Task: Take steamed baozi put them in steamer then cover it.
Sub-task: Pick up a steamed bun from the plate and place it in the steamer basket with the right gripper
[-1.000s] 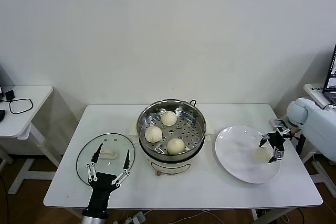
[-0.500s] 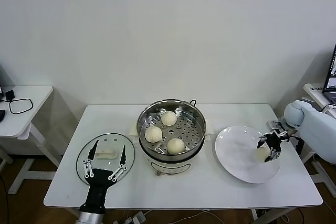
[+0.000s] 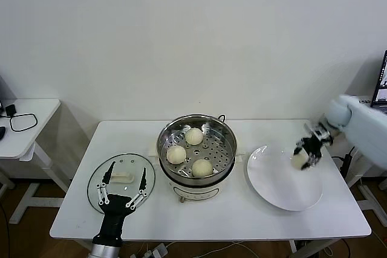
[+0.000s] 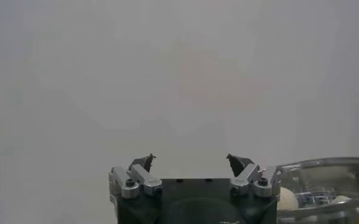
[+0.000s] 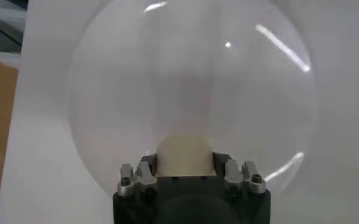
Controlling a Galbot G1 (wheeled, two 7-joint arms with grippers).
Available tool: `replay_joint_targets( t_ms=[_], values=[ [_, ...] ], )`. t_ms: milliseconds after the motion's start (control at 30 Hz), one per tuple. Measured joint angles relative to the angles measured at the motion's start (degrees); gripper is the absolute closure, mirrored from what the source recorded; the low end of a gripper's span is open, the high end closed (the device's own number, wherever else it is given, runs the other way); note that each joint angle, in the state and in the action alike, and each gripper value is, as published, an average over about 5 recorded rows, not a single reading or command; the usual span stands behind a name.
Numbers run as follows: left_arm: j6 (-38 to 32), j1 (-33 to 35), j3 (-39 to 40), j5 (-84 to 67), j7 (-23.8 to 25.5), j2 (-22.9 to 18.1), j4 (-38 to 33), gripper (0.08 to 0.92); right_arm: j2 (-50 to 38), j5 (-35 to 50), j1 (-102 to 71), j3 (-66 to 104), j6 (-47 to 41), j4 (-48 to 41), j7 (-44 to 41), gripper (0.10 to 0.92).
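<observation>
The steamer (image 3: 164, 135) stands mid-table with three baozi on its perforated tray: one at the back (image 3: 194, 136), one on the left (image 3: 176, 154), one at the front (image 3: 202, 167). My right gripper (image 3: 304, 151) is shut on another baozi (image 3: 299, 160) and holds it a little above the far right part of the white plate (image 3: 278, 185). In the right wrist view that baozi (image 5: 185, 151) sits between the fingers (image 5: 147, 163) of the gripper (image 5: 185, 161), with the plate (image 5: 191, 85) below. My left gripper (image 3: 123, 184) is open over the glass lid (image 3: 97, 180); in its own view it (image 4: 190, 161) holds nothing.
The lid lies flat at the table's front left, its white handle (image 3: 123, 177) between the left fingers. A side table (image 3: 27, 119) with a cable stands to the left. A screen edge (image 3: 383, 83) is at the far right.
The right gripper closed on the baozi and lifted it off the plate, moving up and toward the back. The left gripper drew back slightly, then stayed still.
</observation>
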Motion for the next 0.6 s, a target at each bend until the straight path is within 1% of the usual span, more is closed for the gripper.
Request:
replay_joint_targets(
  t_ms=[133,367,600],
  values=[
    [0.0,0.0,0.3,0.2,0.0,0.1,-0.1,0.177,2.0,6.1,8.4,-6.0,-3.7,5.0,-0.8,0.397],
    [-0.3,0.1,0.7,0.3,0.1,0.4,-0.2,0.177,8.2,16.6,19.0,-14.2,-9.8,12.3,0.1,0.403],
    [-0.6,-0.1,1.1,0.7,0.1,0.5,0.1,0.177,14.7,22.7,23.0,-19.4,-14.7,16.1,2.8,0.406]
  ],
)
